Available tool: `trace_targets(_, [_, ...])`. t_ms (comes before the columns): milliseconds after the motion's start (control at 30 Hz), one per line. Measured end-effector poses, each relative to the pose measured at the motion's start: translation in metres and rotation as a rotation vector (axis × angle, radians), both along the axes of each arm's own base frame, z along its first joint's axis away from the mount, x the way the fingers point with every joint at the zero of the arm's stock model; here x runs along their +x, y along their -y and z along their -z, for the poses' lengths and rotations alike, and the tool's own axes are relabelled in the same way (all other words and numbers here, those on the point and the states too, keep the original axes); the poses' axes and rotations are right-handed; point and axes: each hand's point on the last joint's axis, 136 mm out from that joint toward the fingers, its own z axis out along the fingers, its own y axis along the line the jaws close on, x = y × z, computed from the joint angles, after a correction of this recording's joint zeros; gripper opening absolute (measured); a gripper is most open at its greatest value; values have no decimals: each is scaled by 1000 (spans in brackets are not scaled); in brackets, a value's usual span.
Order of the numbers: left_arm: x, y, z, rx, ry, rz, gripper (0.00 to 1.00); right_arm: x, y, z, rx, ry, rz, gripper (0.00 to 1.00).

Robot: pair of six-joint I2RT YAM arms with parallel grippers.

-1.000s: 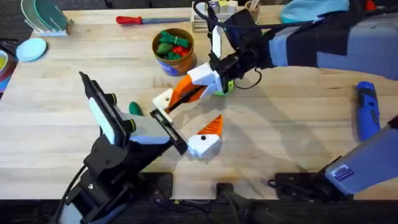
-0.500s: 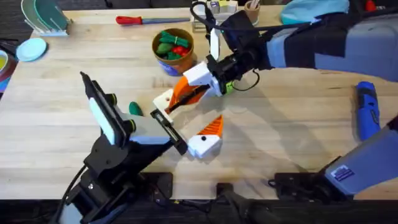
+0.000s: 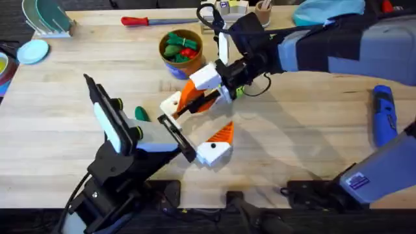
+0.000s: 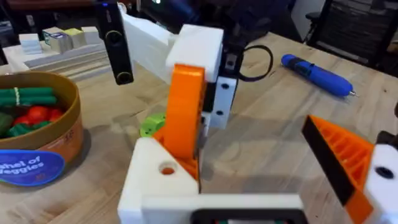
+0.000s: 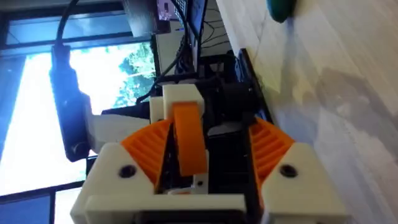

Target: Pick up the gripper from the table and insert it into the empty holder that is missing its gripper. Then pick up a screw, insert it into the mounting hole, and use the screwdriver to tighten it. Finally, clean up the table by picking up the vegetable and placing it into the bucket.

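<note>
Mid-counter (image 3: 292,130), the right pincer (image 3: 207,96) clamps the ribbed orange plastic gripper (image 3: 190,95), its lower end touching the plain white holder (image 3: 170,104) on the left pincer (image 3: 192,127), which stands spread wide and grips nothing. Dark green vegetable (image 3: 141,113) lies beside the left arm; round tan bucket (image 3: 180,53) behind; blue cylindrical screwdriver (image 3: 383,114) far right.

Light plank-grained wood forms the bench (image 3: 305,123), matt and smooth. The gripper (image 4: 183,112) is bright orange plastic; the holder (image 4: 158,180) plain white plastic. The screwdriver (image 3: 383,116) has a blue plastic body with a slight sheen; the tan bucket (image 4: 43,155) looks matt.
</note>
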Motion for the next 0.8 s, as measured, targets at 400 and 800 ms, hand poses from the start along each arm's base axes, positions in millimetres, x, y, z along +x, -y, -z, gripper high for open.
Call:
trace_targets(400, [-2,2,0,-1,1,17,992,10,7,0,4,10,28,636])
trace_targets(800, [-15,11,-2,-7,1,103,993,30,20,1,1,29,88,933])
